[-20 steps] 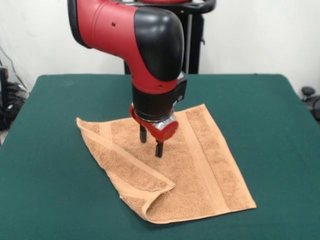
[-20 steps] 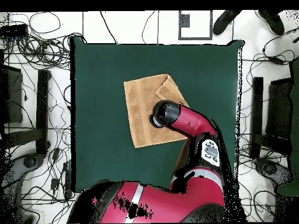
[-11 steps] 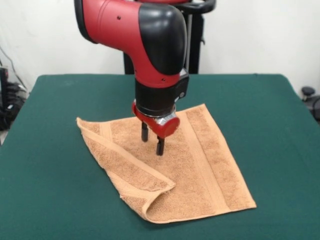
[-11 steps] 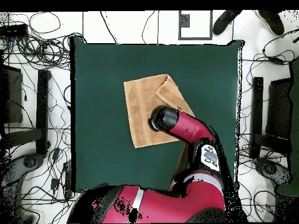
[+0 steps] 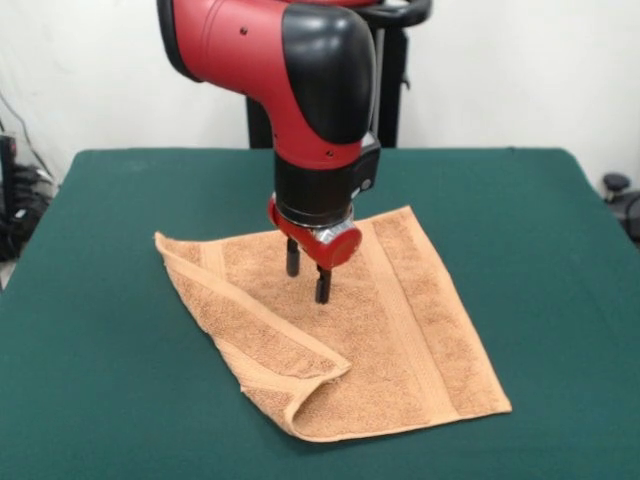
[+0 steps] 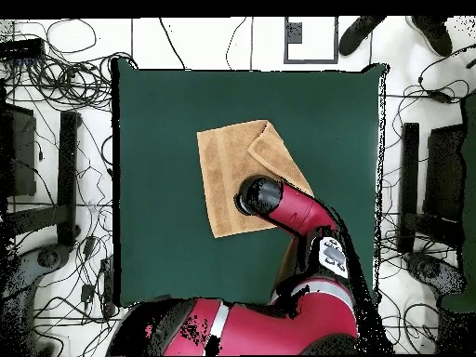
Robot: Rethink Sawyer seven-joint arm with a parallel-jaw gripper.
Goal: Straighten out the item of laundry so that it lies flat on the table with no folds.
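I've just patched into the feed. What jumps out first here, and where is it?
The red and black arm fills the middle of the front view, its gripper open and hanging just above the towel. The orange-tan towel lies mid-table on the green table, with one corner folded over onto itself, on the front view's left side, so it is not flat yet.
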